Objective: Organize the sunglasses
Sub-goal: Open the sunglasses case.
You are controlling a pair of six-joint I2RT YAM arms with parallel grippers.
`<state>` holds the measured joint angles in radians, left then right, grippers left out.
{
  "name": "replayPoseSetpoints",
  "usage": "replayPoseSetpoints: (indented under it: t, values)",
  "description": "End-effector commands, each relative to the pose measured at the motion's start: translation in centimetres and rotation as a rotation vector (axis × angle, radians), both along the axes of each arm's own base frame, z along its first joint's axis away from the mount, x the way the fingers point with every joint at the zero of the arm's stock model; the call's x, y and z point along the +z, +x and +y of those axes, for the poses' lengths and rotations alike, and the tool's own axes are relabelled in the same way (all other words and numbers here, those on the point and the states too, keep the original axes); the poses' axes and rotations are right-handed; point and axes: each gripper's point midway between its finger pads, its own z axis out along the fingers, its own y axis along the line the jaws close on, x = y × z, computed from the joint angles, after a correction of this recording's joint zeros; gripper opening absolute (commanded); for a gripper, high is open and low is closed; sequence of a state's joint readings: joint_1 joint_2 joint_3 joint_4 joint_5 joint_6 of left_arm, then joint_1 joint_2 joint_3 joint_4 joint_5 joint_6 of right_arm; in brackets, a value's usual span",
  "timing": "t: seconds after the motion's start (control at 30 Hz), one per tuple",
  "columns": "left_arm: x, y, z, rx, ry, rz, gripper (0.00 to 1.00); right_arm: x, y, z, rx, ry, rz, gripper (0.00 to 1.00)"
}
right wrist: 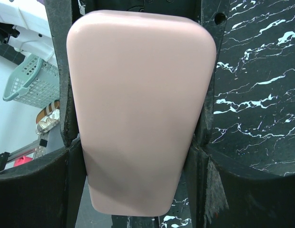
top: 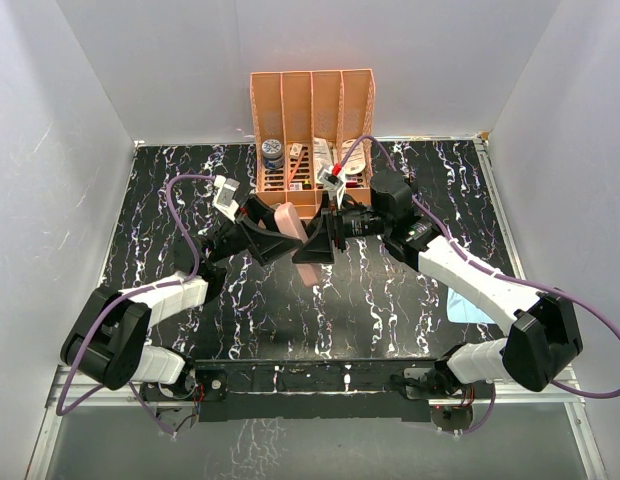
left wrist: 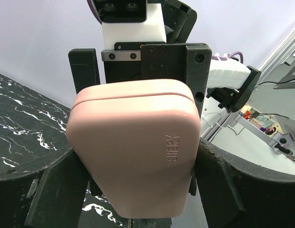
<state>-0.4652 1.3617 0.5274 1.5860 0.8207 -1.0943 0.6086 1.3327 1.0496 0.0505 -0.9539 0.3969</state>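
Note:
A pink glasses case (top: 289, 219) hangs in the air over the middle of the table, between both arms. My right gripper (top: 317, 240) is shut on one end of it; in the right wrist view the case (right wrist: 140, 109) fills the space between the black fingers (right wrist: 66, 123). From the other side, my left gripper (top: 273, 238) is open, its fingers (left wrist: 211, 190) standing close along both sides of the case (left wrist: 133, 142), which bears embossed lettering. The case is shut. The sunglasses are hidden from every view.
An orange slotted organizer (top: 312, 100) stands at the back of the black marbled table (top: 170, 200), holding a can and small items. A light blue cloth (top: 472, 308) lies at the right, beside the right arm. White walls close in the left, right and back.

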Motion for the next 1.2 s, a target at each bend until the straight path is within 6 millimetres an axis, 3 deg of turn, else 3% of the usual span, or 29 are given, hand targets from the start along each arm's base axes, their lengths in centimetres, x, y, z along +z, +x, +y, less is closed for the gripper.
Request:
replayPoseSetpoints:
  t: [0.0,0.13,0.33,0.47,0.87,1.17]
  values:
    - [3.2,-2.3,1.0,0.008,-0.098,-0.218,0.76,3.5,0.4,0.3,-0.006,0.074,-0.094,0.00]
    - [3.2,-2.3,1.1,0.015,-0.100,-0.221,0.75,3.6,0.4,0.2,-0.012,0.075,-0.096,0.00]
    - [3.2,-2.5,0.9,0.002,-0.089,-0.244,0.61,4.1,0.1,0.2,0.000,0.090,-0.100,0.00]
    - [3.2,-3.0,1.0,-0.015,-0.078,-0.270,0.58,5.0,-0.5,0.2,0.024,0.126,-0.093,0.00]
    - [3.7,-4.1,1.2,-0.041,-0.070,-0.315,0.60,8.5,-2.4,-0.9,0.098,0.256,-0.091,0.00]
    - [3.8,-4.6,1.2,-0.055,-0.064,-0.336,0.61,11.2,-3.0,-3.3,0.138,0.383,-0.054,0.00]
